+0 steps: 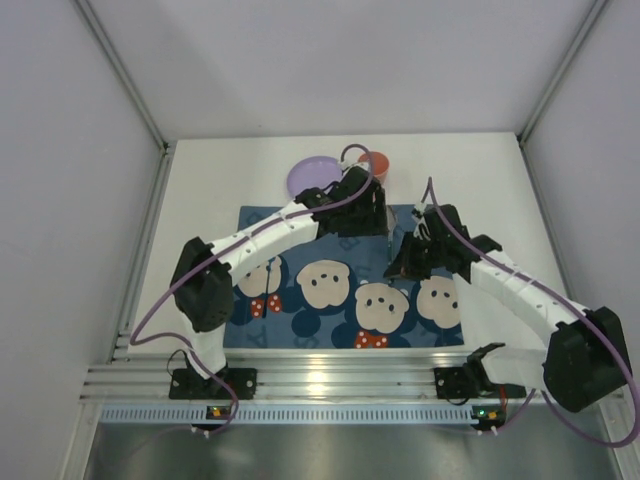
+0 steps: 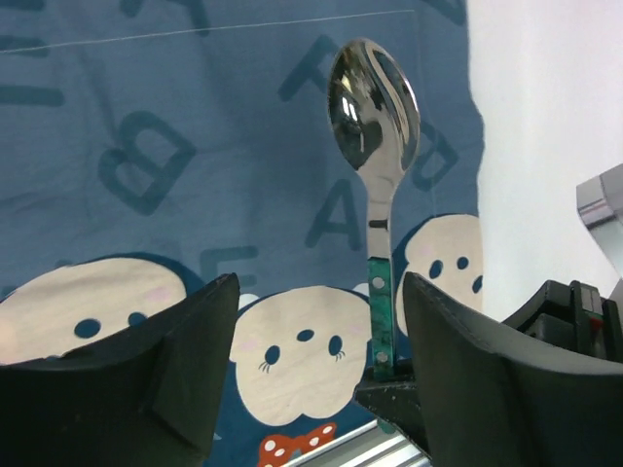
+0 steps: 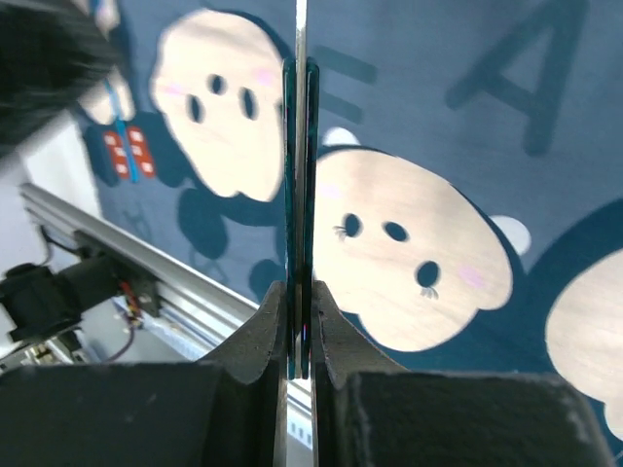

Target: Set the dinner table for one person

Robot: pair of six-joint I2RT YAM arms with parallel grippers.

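My right gripper (image 3: 301, 326) is shut on the green handle of a spoon (image 3: 301, 175), seen edge-on and held above the dark-blue cartoon mat (image 3: 419, 117). In the left wrist view the spoon (image 2: 375, 107) shows its shiny bowl over the mat (image 2: 195, 195), its handle end pinched by the right fingertips (image 2: 404, 399). My left gripper (image 2: 311, 341) is open and empty, its jaws wide apart close to the spoon. In the top view the spoon (image 1: 388, 235) lies between the left gripper (image 1: 362, 222) and the right gripper (image 1: 397, 262), over the dark-blue mat.
A purple plate (image 1: 312, 176) and a red cup (image 1: 375, 163) stand behind the mat (image 1: 300, 330), partly hidden by the left arm. The ribbed aluminium rail (image 1: 320, 385) runs along the near edge. Bare white tabletop (image 2: 545, 146) lies right of the mat.
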